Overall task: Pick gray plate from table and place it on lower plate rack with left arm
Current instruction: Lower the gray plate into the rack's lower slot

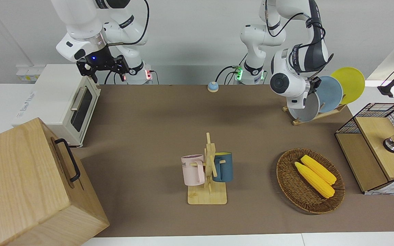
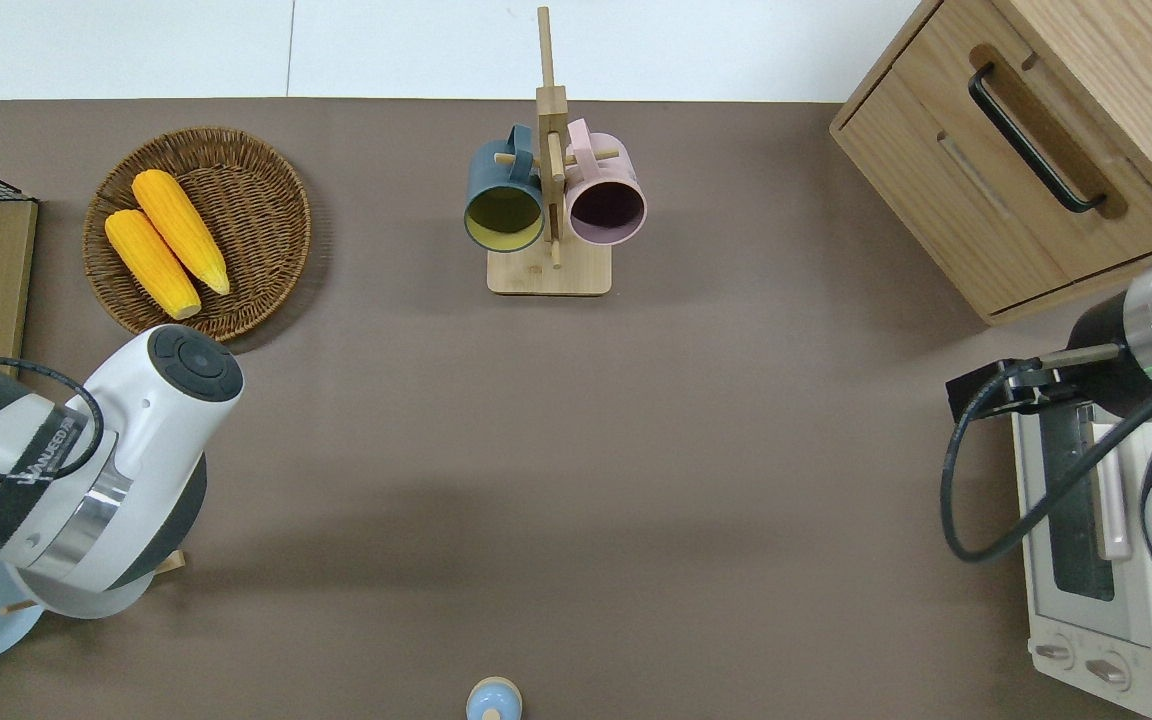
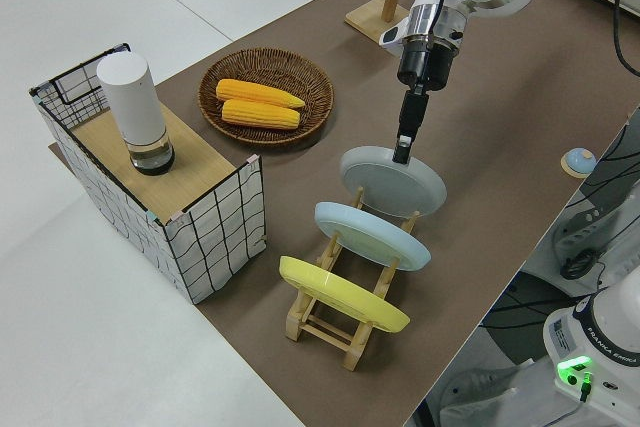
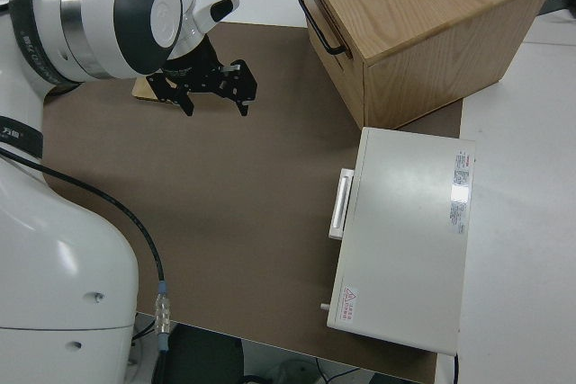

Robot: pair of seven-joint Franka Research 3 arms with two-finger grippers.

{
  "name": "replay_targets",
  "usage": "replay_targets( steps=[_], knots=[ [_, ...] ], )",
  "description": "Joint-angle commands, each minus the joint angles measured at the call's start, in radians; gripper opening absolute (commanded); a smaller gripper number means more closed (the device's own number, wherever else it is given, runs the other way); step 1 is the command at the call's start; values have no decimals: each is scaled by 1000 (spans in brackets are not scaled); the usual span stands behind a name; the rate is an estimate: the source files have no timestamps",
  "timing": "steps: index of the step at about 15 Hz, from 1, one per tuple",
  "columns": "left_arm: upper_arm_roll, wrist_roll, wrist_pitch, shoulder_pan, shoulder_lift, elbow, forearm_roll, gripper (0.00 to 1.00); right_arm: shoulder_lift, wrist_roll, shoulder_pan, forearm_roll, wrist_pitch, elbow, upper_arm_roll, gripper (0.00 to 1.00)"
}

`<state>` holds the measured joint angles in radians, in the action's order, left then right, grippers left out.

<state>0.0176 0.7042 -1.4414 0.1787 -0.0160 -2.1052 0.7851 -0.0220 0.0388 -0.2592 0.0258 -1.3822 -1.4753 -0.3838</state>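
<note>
The gray plate (image 3: 385,182) stands tilted at the low end of the lower plate rack (image 3: 340,332), next to the light-blue plate (image 3: 372,235) and the yellow plate (image 3: 340,295). My left gripper (image 3: 403,154) points slantwise, more sideways than down, and is shut on the gray plate's upper rim. In the front view the left arm's wrist hides part of the gray plate (image 1: 303,111) and the rack (image 1: 315,116). In the overhead view only the plate's edge (image 2: 86,603) shows under the arm. My right gripper (image 4: 211,87) is open and empty; that arm is parked.
A wicker basket (image 1: 286,177) with two corn cobs lies farther from the robots than the rack. A wire-grid box (image 1: 378,147) stands at the left arm's end. A mug stand (image 1: 209,174), a toaster oven (image 1: 60,102), a wooden cabinet (image 1: 26,184) and a small blue bell (image 1: 212,86) are also on the table.
</note>
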Motion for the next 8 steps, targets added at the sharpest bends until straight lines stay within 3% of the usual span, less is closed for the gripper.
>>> replay_targets(
  steps=[1, 8],
  knots=[
    [7, 1, -20, 10, 4, -16, -9, 995, 2, 12, -23, 6, 11, 7, -21, 983],
    [5, -24, -19, 10, 19, 5, -9, 998, 2, 12, -23, 6, 11, 7, -21, 983]
  ],
)
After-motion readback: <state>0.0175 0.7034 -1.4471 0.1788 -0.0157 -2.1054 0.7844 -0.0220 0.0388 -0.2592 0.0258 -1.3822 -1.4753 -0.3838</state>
